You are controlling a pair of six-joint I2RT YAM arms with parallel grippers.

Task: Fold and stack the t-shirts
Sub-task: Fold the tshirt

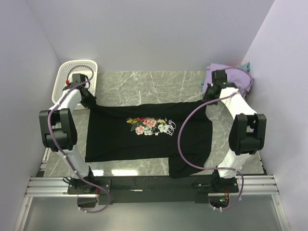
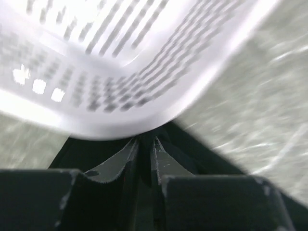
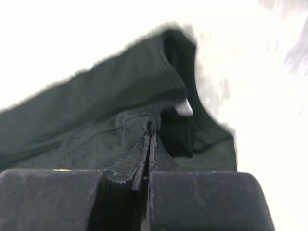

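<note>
Lying print-up across the middle of the tabletop, the black t-shirt is being held along its far edge by both grippers. Its far-left corner is being pinched by the left gripper, jaws pressed narrow with black cloth caught between them, just beside the white basket at the far-left corner of the table. The far-right corner is being clamped by the right gripper, fingers all but together on a bunched fold, close to a stitched hem and a small white tag. The far edge is being held stretched between the two grippers. One lower part of the shirt is being let reach the near edge, right of centre. The lavender t-shirt is being left folded in the far-right corner, just behind the right gripper. A bit of the teal t-shirt is being shown at its far-right side. Both wrist views are being blurred, so finer detail cannot be told.
</note>
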